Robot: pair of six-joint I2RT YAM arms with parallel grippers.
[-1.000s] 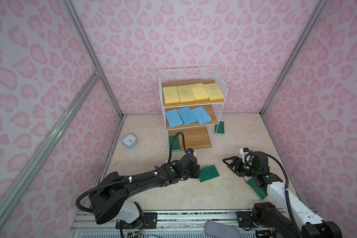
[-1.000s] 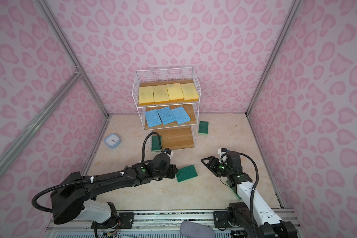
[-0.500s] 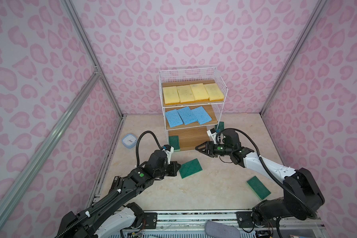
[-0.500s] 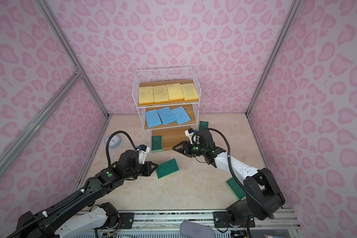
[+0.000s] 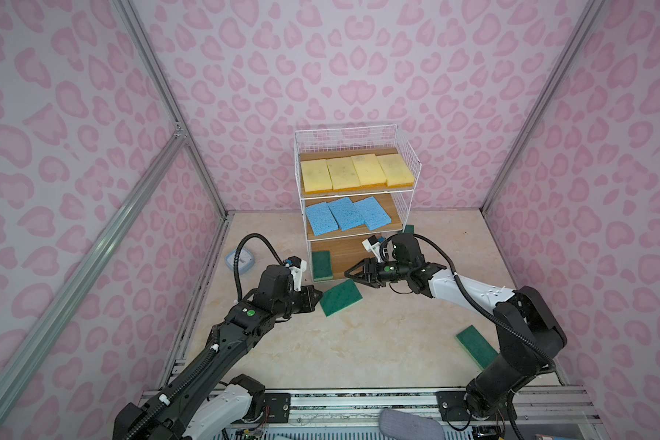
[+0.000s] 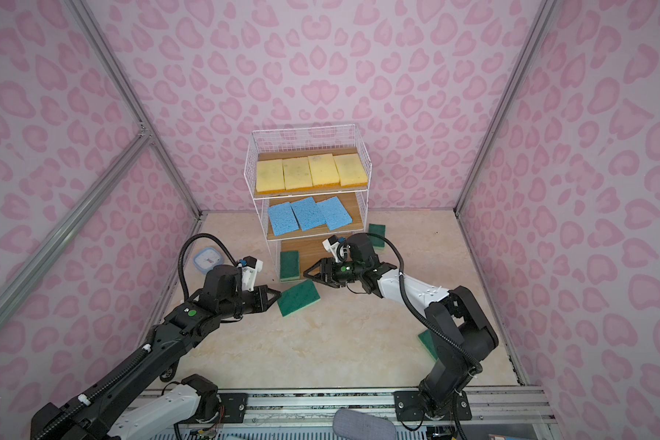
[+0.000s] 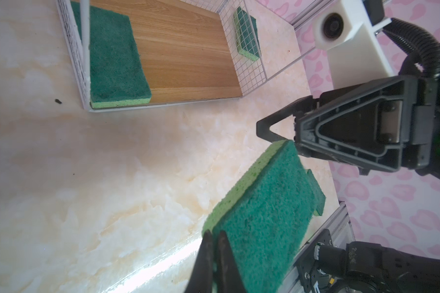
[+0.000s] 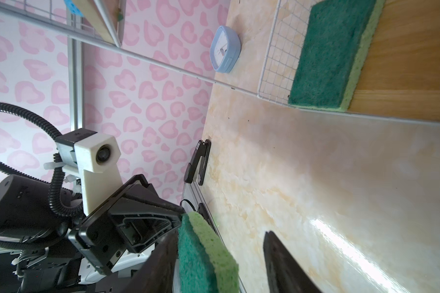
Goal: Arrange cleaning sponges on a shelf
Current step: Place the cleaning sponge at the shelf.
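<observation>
Left tool [image 5: 318,300] is clenching one corner of the held green sponge [image 5: 340,301], keeping it tilted over the counter [image 5: 359,343] just before the shelf [image 5: 410,164]. Right tool [image 5: 353,280] is standing released, its jaws straddling the sponge's opposite end. A shelved green sponge [image 5: 322,265] is lying on the bottom board. Yellow sponges [image 5: 355,173] are filling the top tier and blue sponges [image 5: 347,215] the middle. A loose green sponge [image 5: 475,344] is lying near the right arm.

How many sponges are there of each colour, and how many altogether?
yellow sponges: 4
blue sponges: 3
green sponges: 4
total: 11
</observation>
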